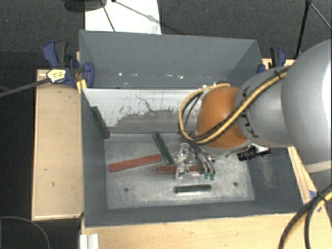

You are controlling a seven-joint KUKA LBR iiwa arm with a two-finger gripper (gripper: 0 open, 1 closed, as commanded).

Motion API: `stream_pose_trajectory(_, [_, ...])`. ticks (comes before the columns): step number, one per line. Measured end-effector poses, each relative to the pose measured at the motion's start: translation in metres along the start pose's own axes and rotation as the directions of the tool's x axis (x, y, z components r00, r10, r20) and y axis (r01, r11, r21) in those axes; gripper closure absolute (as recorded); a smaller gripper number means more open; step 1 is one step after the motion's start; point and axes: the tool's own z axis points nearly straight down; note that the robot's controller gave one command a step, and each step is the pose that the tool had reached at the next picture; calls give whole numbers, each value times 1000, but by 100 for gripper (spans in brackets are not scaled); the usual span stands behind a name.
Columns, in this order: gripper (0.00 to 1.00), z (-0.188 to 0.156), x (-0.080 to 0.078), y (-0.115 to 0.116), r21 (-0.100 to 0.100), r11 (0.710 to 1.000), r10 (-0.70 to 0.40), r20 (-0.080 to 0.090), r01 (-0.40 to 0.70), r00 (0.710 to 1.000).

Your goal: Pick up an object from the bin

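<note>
My gripper (pixel 182 171) hangs low over the middle of the bin floor, its metal fingers down at a short red-brown stick (pixel 167 169). Whether the fingers grip that stick cannot be made out. A longer red-brown stick (pixel 135 163) lies to the left of it. A dark green stick (pixel 162 147) lies slanted just above and left of the gripper. Another dark green stick (pixel 193 189) lies flat just below the gripper, near the front of the floor.
A further dark green stick (pixel 99 122) leans on the bin's left wall. The arm with its orange cover and cables fills the right part of the bin.
</note>
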Motion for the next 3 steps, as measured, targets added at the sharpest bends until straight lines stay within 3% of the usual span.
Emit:
stream_pose_trajectory(1, [100, -117, 14, -6, 5, 1000, -21, -7, 21, 1000])
stream_pose_trajectory(2, [100, -117, 14, -6, 5, 1000, -23, -7, 23, 1000])
stream_pose_trajectory(3, [100, -145, 15, -4, 5, 999, -38, -9, 38, 999])
